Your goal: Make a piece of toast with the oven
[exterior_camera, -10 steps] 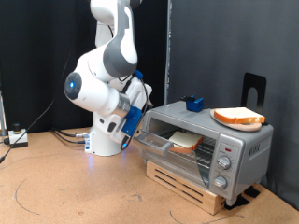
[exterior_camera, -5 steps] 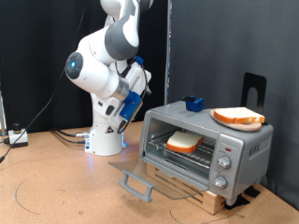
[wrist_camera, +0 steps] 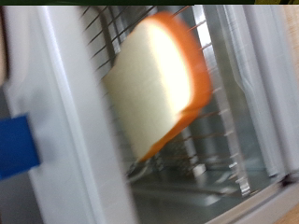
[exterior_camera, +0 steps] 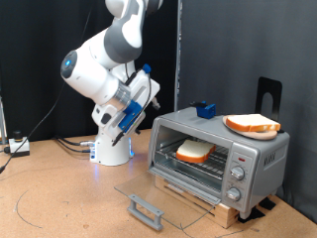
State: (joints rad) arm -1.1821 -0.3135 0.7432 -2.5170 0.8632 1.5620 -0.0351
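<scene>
A dark, nearly black backdrop (exterior_camera: 40,59) is hung behind the whole scene in the exterior view, and a thin, pale vertical strip (exterior_camera: 180,55) is seen running down it near the middle. The lower part of the picture is filled by a brown wooden bench (exterior_camera: 59,198), on which faint curved lines are drawn at the exterior view's bottom left. At the exterior view's left edge a small white box (exterior_camera: 18,145) is set on the bench, and a thin dark cable is led past it up across the backdrop. The bench is lit evenly, and soft shadows are cast on it.
</scene>
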